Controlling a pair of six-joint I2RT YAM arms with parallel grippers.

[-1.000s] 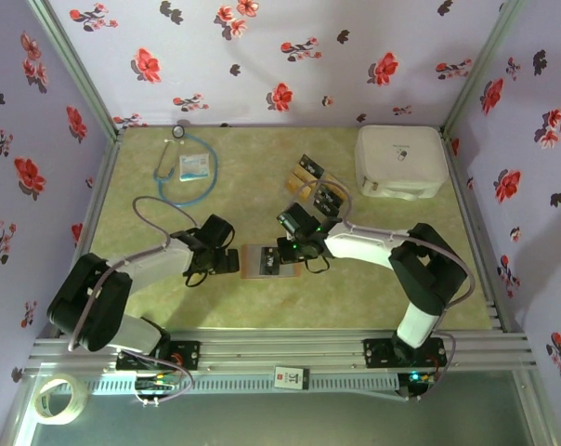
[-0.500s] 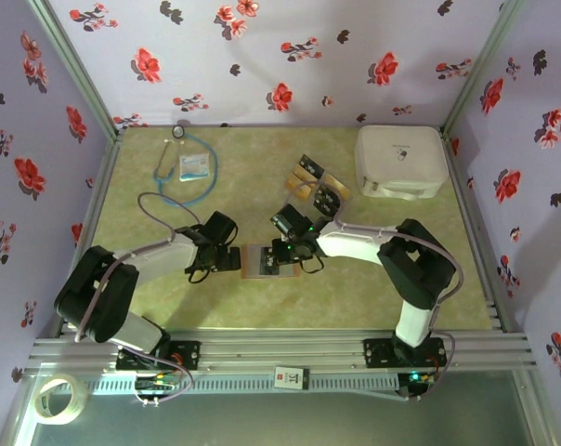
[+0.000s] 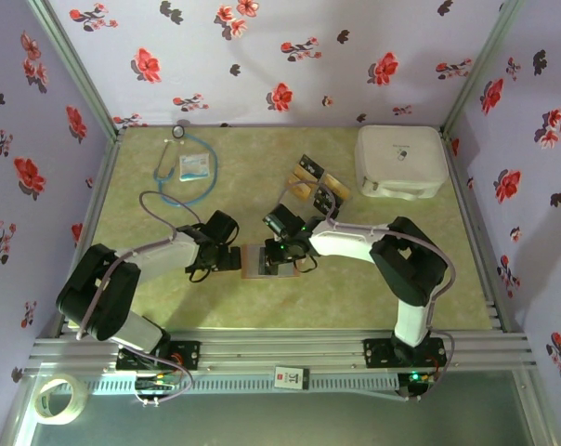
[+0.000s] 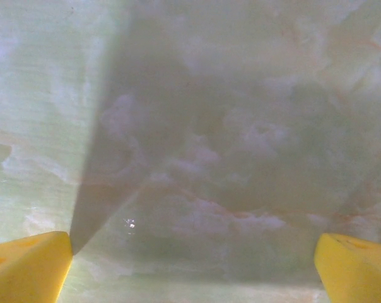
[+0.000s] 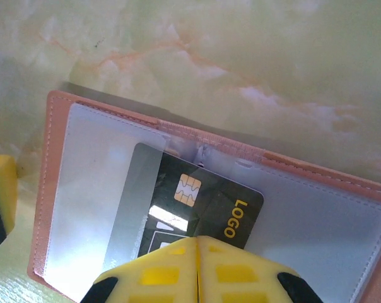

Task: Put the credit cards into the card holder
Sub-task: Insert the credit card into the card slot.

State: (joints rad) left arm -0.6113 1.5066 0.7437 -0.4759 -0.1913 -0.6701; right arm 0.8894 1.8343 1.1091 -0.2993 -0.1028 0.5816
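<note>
The reddish-brown card holder point(image 3: 258, 261) lies open on the table between both grippers. In the right wrist view its greyish clear slots point(image 5: 89, 189) face up. My right gripper point(image 5: 198, 243) is shut, empty, over a black credit card point(image 5: 197, 202) with a gold chip and "LOGO" print. The card's left part lies under a clear slot. From above, the right gripper point(image 3: 286, 249) hovers over the holder's right half. My left gripper point(image 3: 227, 260) rests by the holder's left edge, open, its yellow fingers point(image 4: 26, 265) wide apart over bare table. More credit cards point(image 3: 316, 186), tan and black, lie farther back.
A big white case point(image 3: 401, 160) stands at the back right. A stethoscope point(image 3: 169, 182) and a white-blue packet point(image 3: 194, 166) lie at the back left. A tape roll point(image 3: 59, 398) sits below the rail at the near left.
My right gripper has slid left over the holder. The left gripper has shifted slightly toward the holder's edge.
</note>
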